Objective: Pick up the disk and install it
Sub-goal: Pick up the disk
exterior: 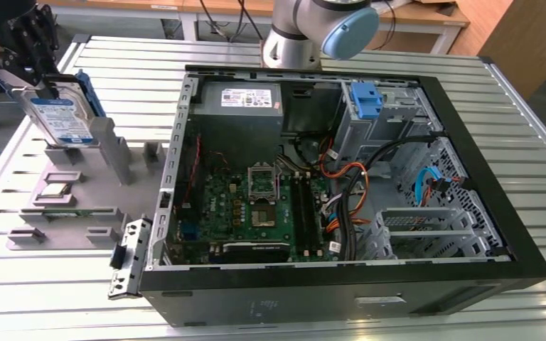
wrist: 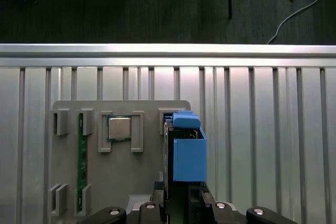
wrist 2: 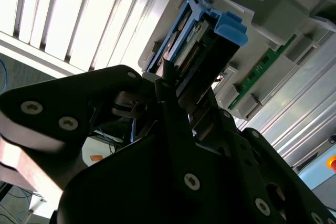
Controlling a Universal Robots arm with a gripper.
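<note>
Upper left of the exterior view: gripper [exterior: 43, 84] clamped on the disk [exterior: 65, 117], which stands upright at the grey fixture [exterior: 93, 202] (clearance from its slot cannot be told). Recommended: withdraw straight along the slot, carrier square, no scraping.
</note>
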